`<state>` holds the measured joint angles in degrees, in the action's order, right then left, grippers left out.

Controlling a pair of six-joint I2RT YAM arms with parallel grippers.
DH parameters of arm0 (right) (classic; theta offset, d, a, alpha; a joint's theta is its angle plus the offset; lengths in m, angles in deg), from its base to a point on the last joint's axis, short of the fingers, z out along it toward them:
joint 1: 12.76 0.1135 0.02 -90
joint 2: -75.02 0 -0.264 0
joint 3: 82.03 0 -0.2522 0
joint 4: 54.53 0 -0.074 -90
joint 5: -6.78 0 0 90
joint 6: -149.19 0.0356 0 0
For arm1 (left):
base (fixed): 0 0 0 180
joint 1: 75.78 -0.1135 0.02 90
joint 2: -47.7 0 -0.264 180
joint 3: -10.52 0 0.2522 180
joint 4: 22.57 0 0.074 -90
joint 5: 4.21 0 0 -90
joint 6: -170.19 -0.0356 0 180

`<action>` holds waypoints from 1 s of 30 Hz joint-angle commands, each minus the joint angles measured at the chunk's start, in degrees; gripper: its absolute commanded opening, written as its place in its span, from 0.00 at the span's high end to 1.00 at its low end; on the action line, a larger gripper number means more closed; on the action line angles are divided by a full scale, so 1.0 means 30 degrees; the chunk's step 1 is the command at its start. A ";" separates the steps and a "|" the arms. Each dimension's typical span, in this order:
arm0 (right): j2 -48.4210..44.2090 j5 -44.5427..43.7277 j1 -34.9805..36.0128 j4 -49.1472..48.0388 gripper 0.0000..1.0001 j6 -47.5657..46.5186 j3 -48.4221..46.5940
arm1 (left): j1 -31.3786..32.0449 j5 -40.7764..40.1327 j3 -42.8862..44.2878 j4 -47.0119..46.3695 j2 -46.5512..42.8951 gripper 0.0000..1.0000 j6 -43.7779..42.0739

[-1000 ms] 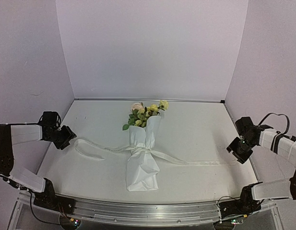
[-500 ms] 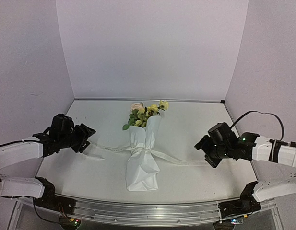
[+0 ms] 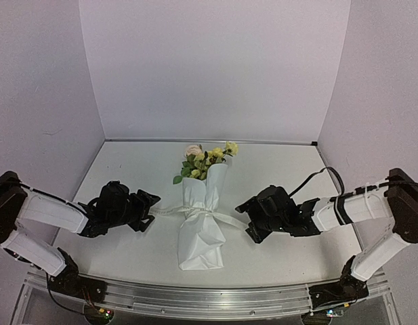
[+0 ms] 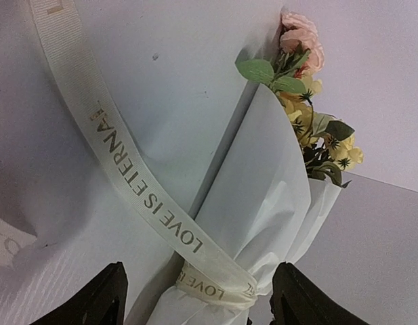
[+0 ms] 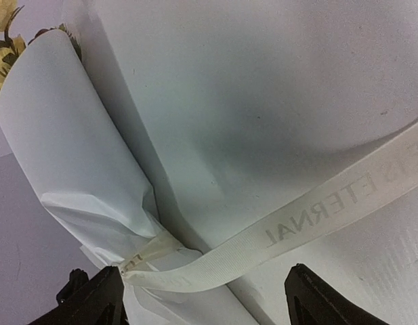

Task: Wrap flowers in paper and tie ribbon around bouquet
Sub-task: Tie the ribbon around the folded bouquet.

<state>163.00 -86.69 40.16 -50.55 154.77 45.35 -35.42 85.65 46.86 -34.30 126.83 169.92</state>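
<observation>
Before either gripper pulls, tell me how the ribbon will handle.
Probably floppy: the ribbon lies flat and bends loosely across the table. Pulling would likely drag the bouquet, since it is knotted around its waist. Its ribbed weave probably resists slipping.

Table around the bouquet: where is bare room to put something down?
Bare table lies at the back, on both sides of the flowers, up to the rear wall, and along the near edge on either side of the bouquet. Crowded: the middle band, where the left gripper, ribbon, bouquet and right gripper line up.

arms (image 3: 49,211): white links, black joints | left claw (image 3: 149,211), right claw (image 3: 245,221): black
</observation>
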 commanded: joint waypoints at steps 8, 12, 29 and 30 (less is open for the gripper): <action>0.2676 0.0755 0.0037 -0.6070 0.15 0.3696 0.0711 | 0.0141 0.1802 0.0676 -0.6393 0.4609 0.20 0.1147; 0.3404 0.1226 -0.0292 -0.6857 0.16 0.4070 0.0777 | 0.0141 0.1973 0.1191 -0.7218 0.6004 0.21 0.1139; 0.2354 0.2916 -0.0866 -0.6389 0.19 0.4140 0.1041 | -0.0034 0.2092 0.1408 -1.1154 0.9111 0.76 0.1711; 0.2067 0.2765 -0.0722 -0.6192 0.18 0.4254 0.1247 | -0.0035 0.2180 0.1433 -1.1158 0.9150 0.79 0.1610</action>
<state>174.58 -77.77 37.10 -71.90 167.59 47.69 -35.29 91.67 50.80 -63.00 153.63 175.27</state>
